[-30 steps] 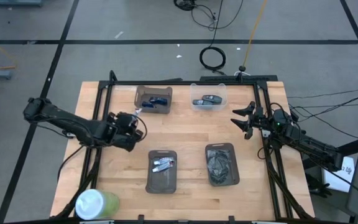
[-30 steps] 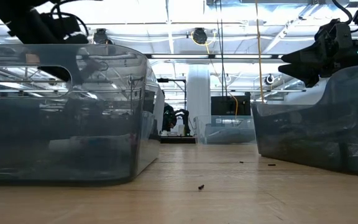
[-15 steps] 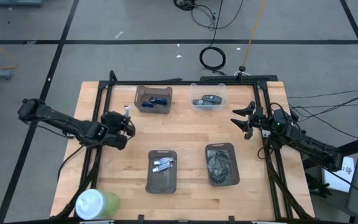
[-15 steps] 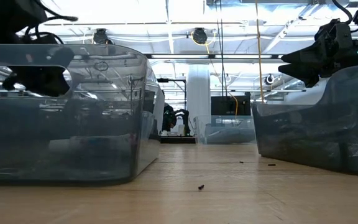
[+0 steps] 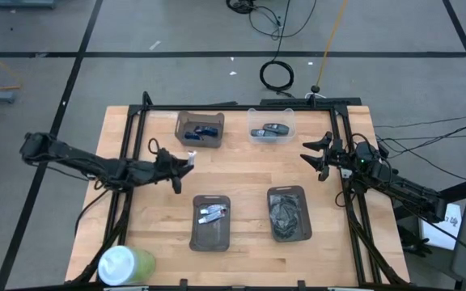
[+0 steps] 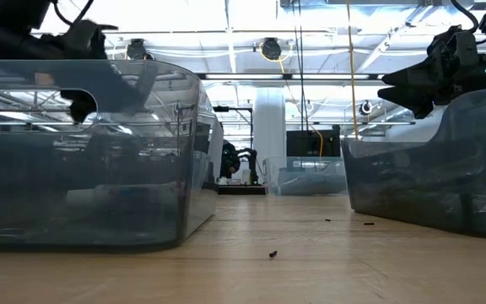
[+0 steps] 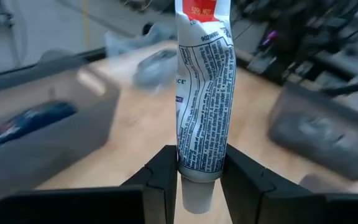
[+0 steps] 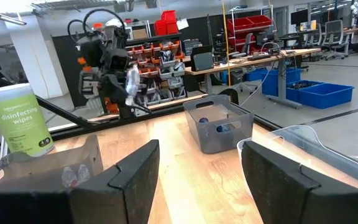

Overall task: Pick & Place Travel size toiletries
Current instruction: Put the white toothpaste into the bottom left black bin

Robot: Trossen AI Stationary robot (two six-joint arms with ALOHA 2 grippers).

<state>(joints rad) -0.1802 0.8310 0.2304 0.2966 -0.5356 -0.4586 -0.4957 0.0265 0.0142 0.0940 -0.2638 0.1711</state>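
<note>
Your left claw (image 5: 186,162) hangs above the tabletop (image 5: 241,174), between the dark tray (image 5: 200,129) at the far side and the dark tray (image 5: 211,222) nearer you, and it is clamped on a small white squeeze tube (image 7: 204,99). In the left wrist view the tube stands upright between the two fingers (image 7: 166,177), gripped just above its cap, its printed side facing the camera. Two more small tubes (image 5: 213,213) lie in the nearer tray. Blue items lie in the far tray, dark ones in the clear bin (image 5: 271,127) beside it, and a dark bundle in the tray (image 5: 288,212) on the right. Your right claw (image 5: 312,158) waits above the tabletop's right edge, fingers apart and holding nothing. A canister of wipes (image 5: 124,264) stands at the near left corner.
</note>
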